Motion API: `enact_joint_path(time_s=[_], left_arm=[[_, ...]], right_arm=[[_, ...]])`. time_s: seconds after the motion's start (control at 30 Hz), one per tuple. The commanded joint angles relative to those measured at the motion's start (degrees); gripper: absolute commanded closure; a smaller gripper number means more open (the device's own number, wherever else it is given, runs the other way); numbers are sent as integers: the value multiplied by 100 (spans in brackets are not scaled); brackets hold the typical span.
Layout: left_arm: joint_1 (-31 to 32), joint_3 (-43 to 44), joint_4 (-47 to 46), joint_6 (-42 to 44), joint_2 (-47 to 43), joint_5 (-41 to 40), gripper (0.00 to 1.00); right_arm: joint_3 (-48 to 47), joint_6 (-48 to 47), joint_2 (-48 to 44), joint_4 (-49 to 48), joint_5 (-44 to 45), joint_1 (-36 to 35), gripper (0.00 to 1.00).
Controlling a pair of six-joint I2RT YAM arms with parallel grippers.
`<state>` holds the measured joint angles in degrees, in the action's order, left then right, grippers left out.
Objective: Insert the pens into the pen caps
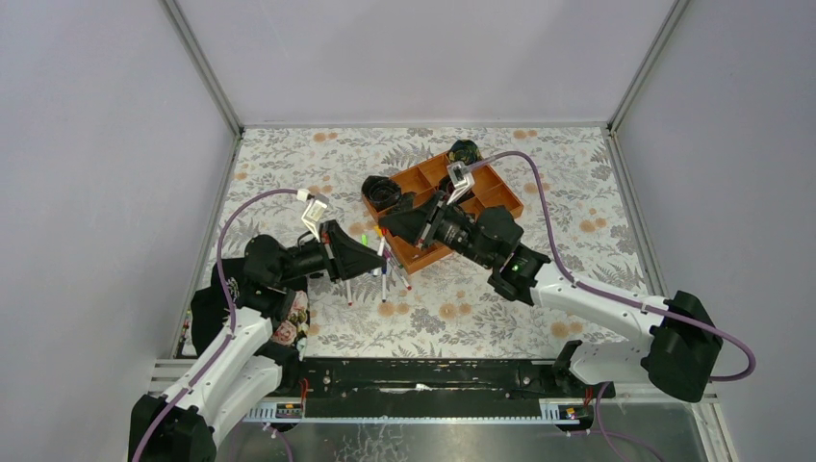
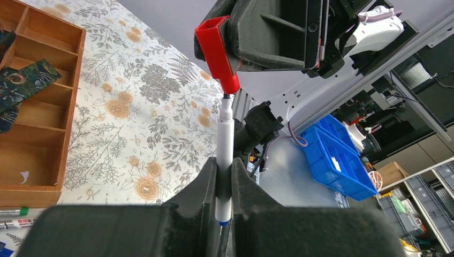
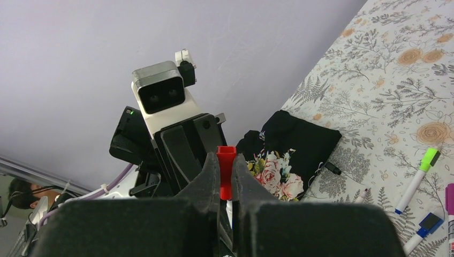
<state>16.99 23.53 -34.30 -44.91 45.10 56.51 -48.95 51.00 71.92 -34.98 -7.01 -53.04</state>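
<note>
Covering the table (image 1: pixel 289 164) is a pale cloth printed with grey ferns and orange flowers, walled on three sides by plain grey panels. An orange wooden tray (image 1: pixel 500 197) with dividers sits toward the far side, with a dark fabric roll (image 1: pixel 465 151) just beyond it and a second roll (image 1: pixel 383 191) at its left corner. A black flowered cloth (image 1: pixel 207 318) lies by the left arm's base. Past the table's near edge, the left wrist view takes in blue bins (image 2: pixel 334 158) and shelves (image 2: pixel 428 214).

The two arms meet above the middle of the cloth, just left of the tray. The left gripper (image 2: pixel 224 176) is pinched tight on a white pen (image 2: pixel 225 144), which stands up between its fingers. The right gripper (image 3: pixel 226 176) is clamped on a red cap (image 2: pixel 217 51), held directly over the pen. The pen's tip sits right at the cap's lower mouth; whether it is inside cannot be told. Loose pens (image 1: pixel 385 281) lie on the cloth beneath the grippers, among them a green-capped pen (image 3: pixel 420 176).

From above, the held pen and cap show between the gripper tips. In the right wrist view most of the cap shows between the fingers. The pens at that view's right edge are cut off, and a person's head (image 3: pixel 19 193) is cropped at the lower left.
</note>
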Motion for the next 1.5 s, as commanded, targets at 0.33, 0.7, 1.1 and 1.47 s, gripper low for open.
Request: enact_joint_path(time_s=[0.33, 0.7, 1.1, 1.47], left_arm=[[6, -42, -583, -118, -45, -76, 100], [2, -92, -770, -256, -107, 35, 100], [5, -130, -767, -273, -192, -52, 100], [0, -191, -956, -526, -229, 129, 100]], right_arm=[[301, -402, -187, -542, -242, -289, 100], [398, -533, 39, -1230, -461, -336, 100], [600, -611, -130, -1332, -508, -345, 100], [602, -914, -20, -1463, -432, -345, 100]])
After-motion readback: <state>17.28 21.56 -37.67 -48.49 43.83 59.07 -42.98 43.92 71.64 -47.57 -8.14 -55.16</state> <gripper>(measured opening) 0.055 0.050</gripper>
